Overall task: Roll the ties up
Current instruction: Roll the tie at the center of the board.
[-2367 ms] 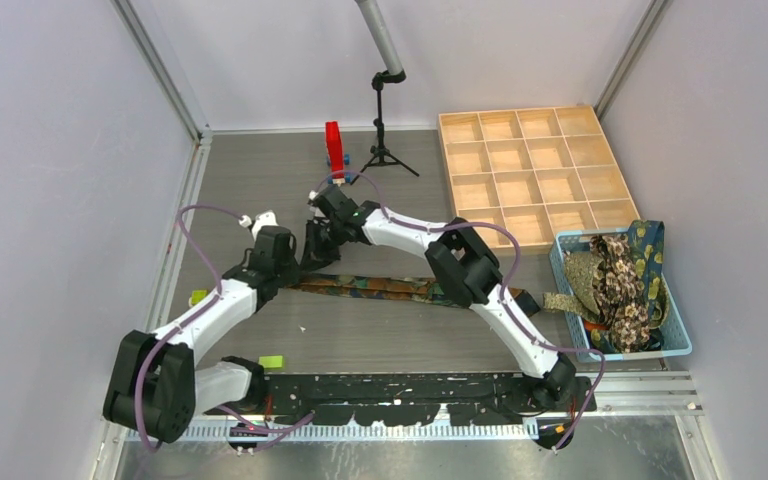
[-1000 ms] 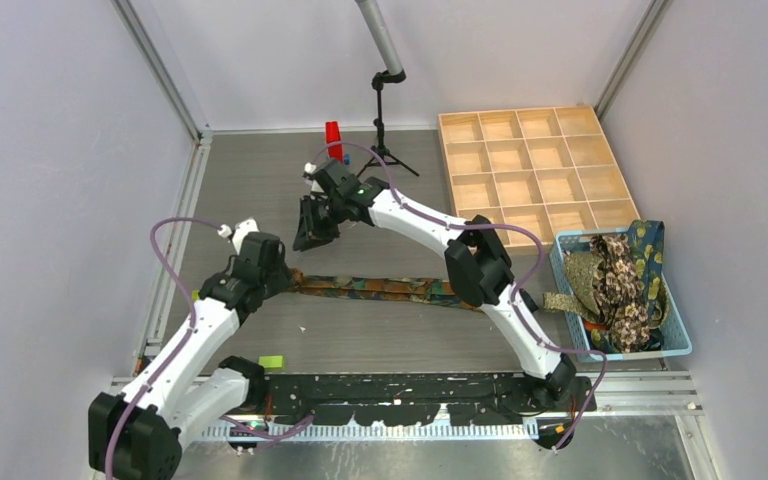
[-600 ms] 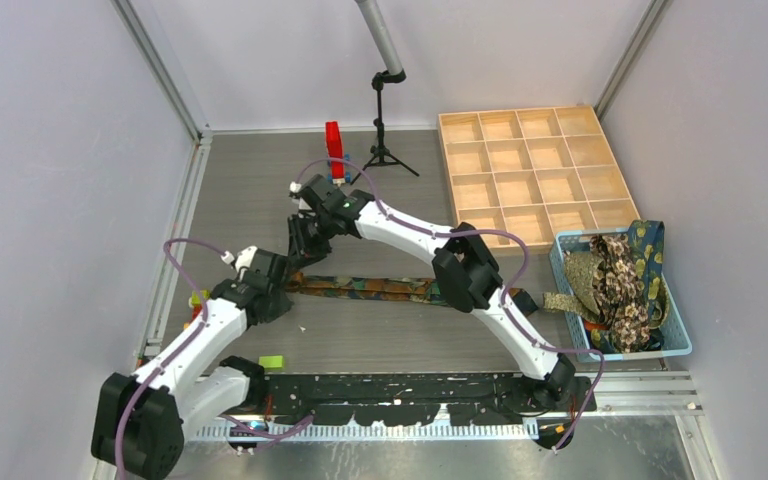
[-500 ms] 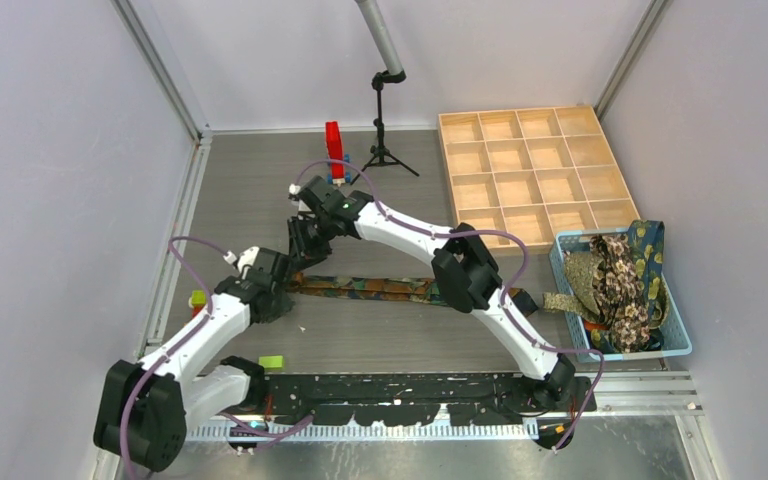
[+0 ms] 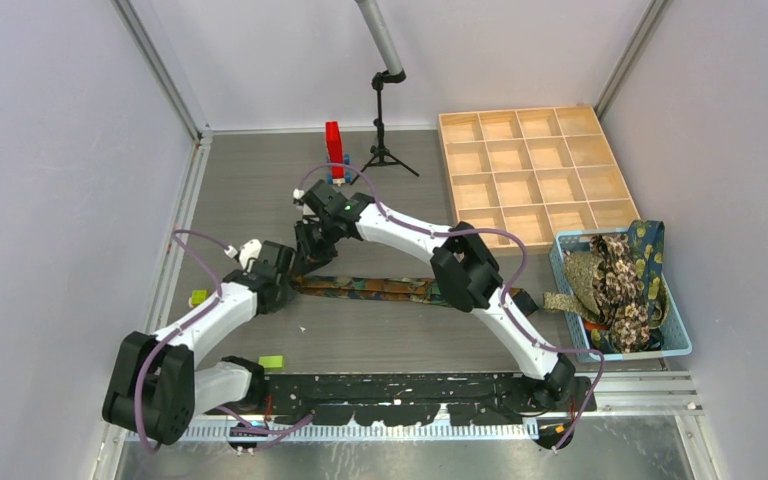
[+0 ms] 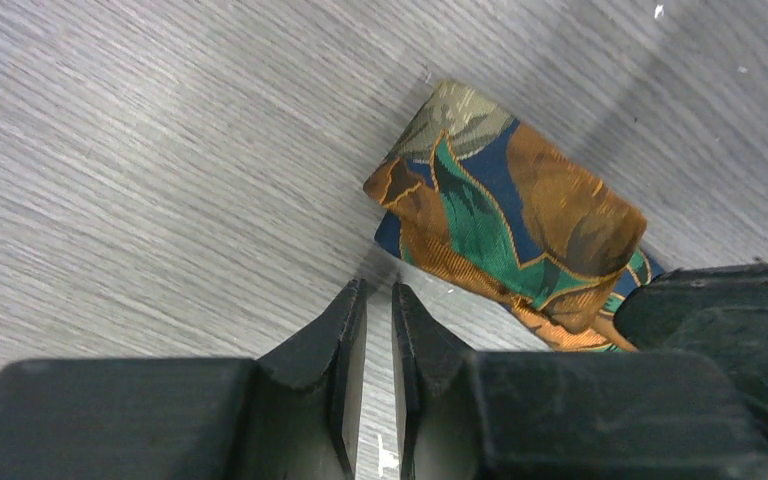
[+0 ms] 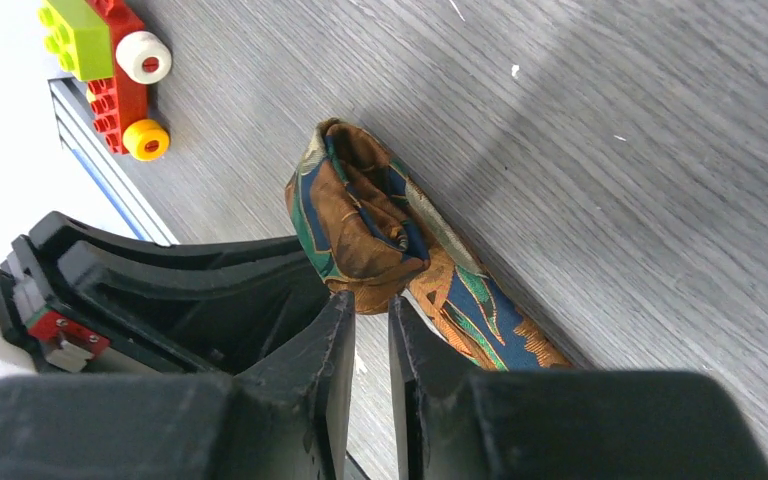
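One patterned tie (image 5: 390, 288), orange, teal and navy, lies stretched left to right across the table's middle. Its left end is rolled into a small loose coil (image 6: 505, 205), which also shows in the right wrist view (image 7: 360, 215). My left gripper (image 5: 282, 285) sits low beside that coil; its jaws (image 6: 375, 290) are all but shut, with only bare table in the slit. My right gripper (image 5: 310, 255) comes in from behind the coil. Its tips (image 7: 370, 300) touch the coil's edge, shut to a thin slit with no fabric seen inside.
A wooden compartment tray (image 5: 530, 175) stands at the back right. A light blue basket (image 5: 680, 345) at the right edge holds several more ties (image 5: 615, 280). A red block (image 5: 333, 150) and a small tripod (image 5: 385, 140) stand behind. Toy bricks (image 7: 110, 70) lie left of the coil.
My left gripper has moved toward the front, beside the tie's rolled end. My right gripper has risen a little on the far side of the same end.
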`<state>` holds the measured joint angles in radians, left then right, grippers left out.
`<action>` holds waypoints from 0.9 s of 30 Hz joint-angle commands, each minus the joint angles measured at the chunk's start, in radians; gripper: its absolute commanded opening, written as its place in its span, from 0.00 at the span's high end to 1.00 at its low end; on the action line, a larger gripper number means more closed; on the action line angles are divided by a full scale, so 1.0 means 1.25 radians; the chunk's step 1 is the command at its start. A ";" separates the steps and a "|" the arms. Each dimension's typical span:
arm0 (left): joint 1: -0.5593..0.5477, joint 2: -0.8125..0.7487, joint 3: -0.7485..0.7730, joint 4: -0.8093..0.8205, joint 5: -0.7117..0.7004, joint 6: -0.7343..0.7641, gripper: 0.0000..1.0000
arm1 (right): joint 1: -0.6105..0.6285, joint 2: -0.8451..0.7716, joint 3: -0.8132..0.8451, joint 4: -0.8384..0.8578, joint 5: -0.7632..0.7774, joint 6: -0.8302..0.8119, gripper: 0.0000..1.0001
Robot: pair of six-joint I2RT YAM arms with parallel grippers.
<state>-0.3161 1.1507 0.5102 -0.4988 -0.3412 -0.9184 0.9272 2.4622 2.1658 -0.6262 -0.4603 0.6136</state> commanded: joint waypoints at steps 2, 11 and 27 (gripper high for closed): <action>0.020 0.016 0.013 0.061 -0.032 -0.021 0.83 | 0.012 -0.025 -0.003 0.000 0.009 -0.021 0.76; 0.037 0.035 0.000 0.111 -0.037 -0.021 0.84 | 0.021 -0.024 -0.021 0.006 0.018 -0.022 0.78; 0.040 0.033 -0.024 0.178 -0.043 -0.014 0.84 | 0.023 -0.059 -0.028 0.000 0.022 -0.024 0.79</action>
<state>-0.2726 1.1893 0.4911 -0.3286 -0.3710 -0.9356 0.9520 2.4619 2.1036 -0.6243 -0.4355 0.5991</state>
